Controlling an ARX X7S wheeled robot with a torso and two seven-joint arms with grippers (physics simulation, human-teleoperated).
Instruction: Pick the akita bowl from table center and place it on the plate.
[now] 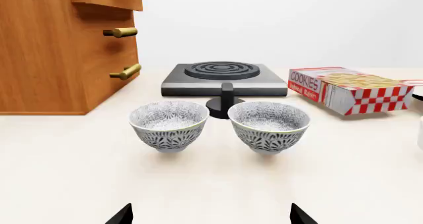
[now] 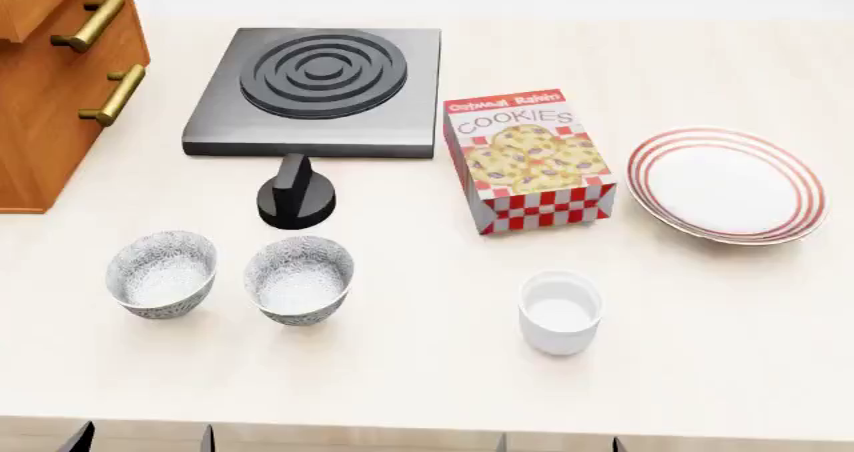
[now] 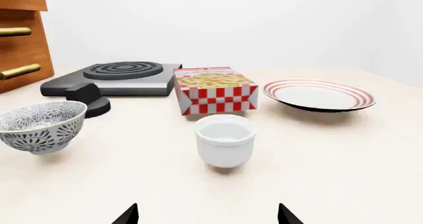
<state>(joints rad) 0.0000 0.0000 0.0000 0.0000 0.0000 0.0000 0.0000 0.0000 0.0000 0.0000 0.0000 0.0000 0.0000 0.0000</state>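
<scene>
Two speckled grey-black akita bowls stand side by side on the table. The one nearer the table's middle (image 2: 299, 278) (image 1: 269, 125) (image 3: 43, 126) is on the right, its twin (image 2: 163, 272) (image 1: 168, 124) on the left. The red-ringed white plate (image 2: 727, 184) (image 3: 318, 95) lies at the far right and holds nothing. My left gripper (image 1: 211, 216) (image 2: 143, 440) is open, low at the table's near edge, short of both bowls. My right gripper (image 3: 207, 216) (image 2: 561, 444) is open too, just short of the white cup.
A plain white cup (image 2: 561, 312) (image 3: 225, 140) stands between the bowls and the plate. A cookies box (image 2: 527, 157) lies beside the plate. A black hotplate (image 2: 320, 90) with its knob (image 2: 296, 194) sits behind the bowls, and a wooden drawer cabinet (image 2: 54, 82) at far left.
</scene>
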